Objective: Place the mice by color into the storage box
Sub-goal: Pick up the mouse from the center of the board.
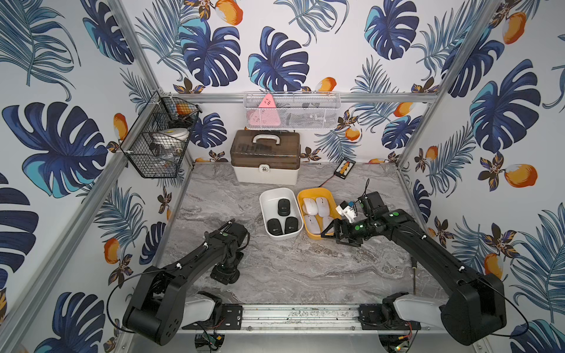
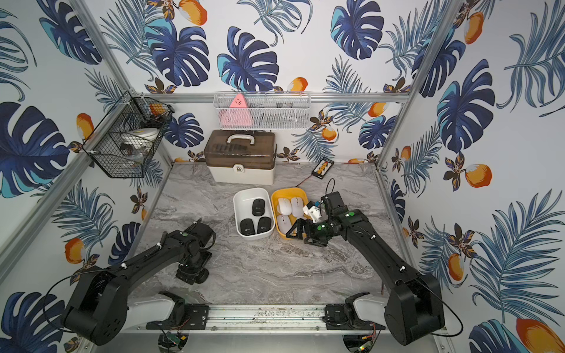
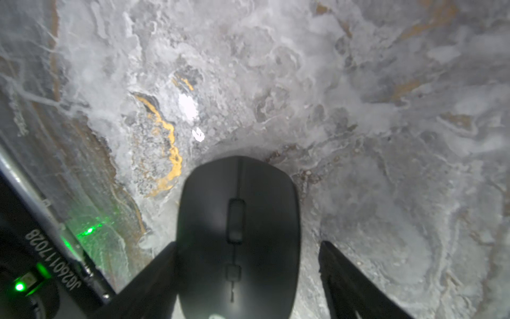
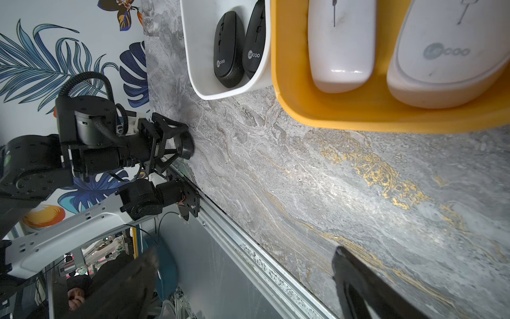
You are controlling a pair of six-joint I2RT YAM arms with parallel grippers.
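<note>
Left wrist view: left pincer (image 3: 248, 244) stands wide around black mouse (image 3: 238, 234); right pincer (image 1: 329, 238) wide too.

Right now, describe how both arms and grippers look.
The left arm and right arm are black with white base links and green dots on the joints. The left gripper and right gripper end in black open triangular frames. A ribbed black hose loops at the left wrist; a white mount sits on the right.

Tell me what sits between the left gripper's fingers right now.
A black mouse lies flat on the marble tabletop between the fingers of the left gripper. The left wrist view shows it.
</note>
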